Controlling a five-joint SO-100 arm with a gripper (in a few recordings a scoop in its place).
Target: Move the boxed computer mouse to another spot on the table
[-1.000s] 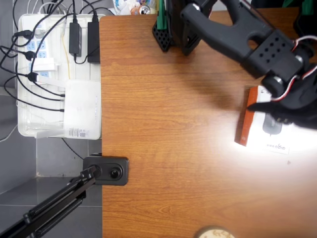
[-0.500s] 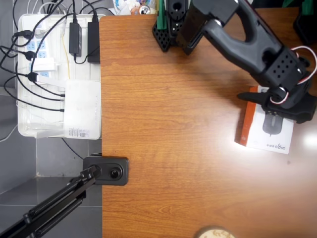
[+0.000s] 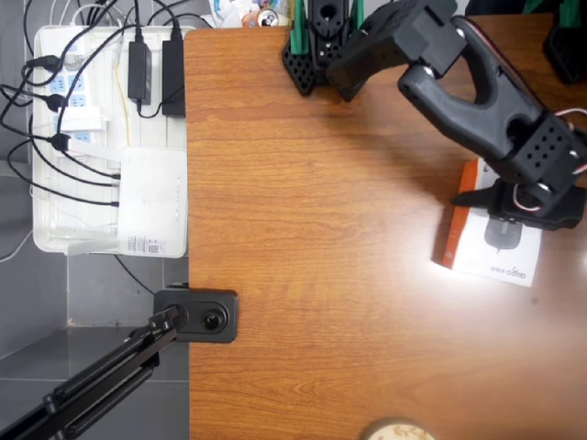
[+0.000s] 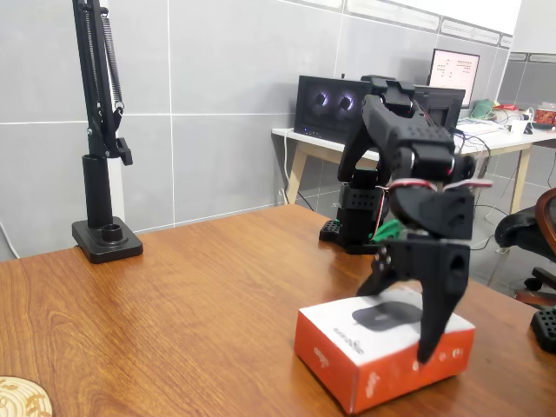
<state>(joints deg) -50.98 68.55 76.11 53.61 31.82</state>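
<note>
The boxed computer mouse (image 3: 500, 240) is seen lying flat on the wooden tabletop (image 3: 321, 229), near the right edge of the overhead view, with its orange-brown side turned to the left and the dark grey mouse picture facing up. In the fixed view the same box (image 4: 382, 346) is shown in the right foreground, its orange sides toward the camera and its white top uppermost. The black arm is bent down over it, and the claw (image 4: 415, 328) is held wide apart, pointing downward above the box top: one finger is seen in front of the near right part of the box, while the other is seen over the far side of the top. Whether either fingertip touches the cardboard cannot be told. In the overhead view the claw (image 3: 514, 218) covers the upper part of the box, with a pointed finger reaching left over the orange-brown edge. The arm's base (image 3: 321, 46) is fixed at the far edge of the tabletop, at the top of the overhead view. A white tray (image 3: 105, 137) holding power strips, cables and a white router-like device is placed beside the left edge of the tabletop, well apart from the box. A black clamp stand (image 4: 102, 130) is mounted at the tabletop's edge, and a round wooden coaster (image 4: 22, 397) is partly seen at the bottom left of the fixed view.
</note>
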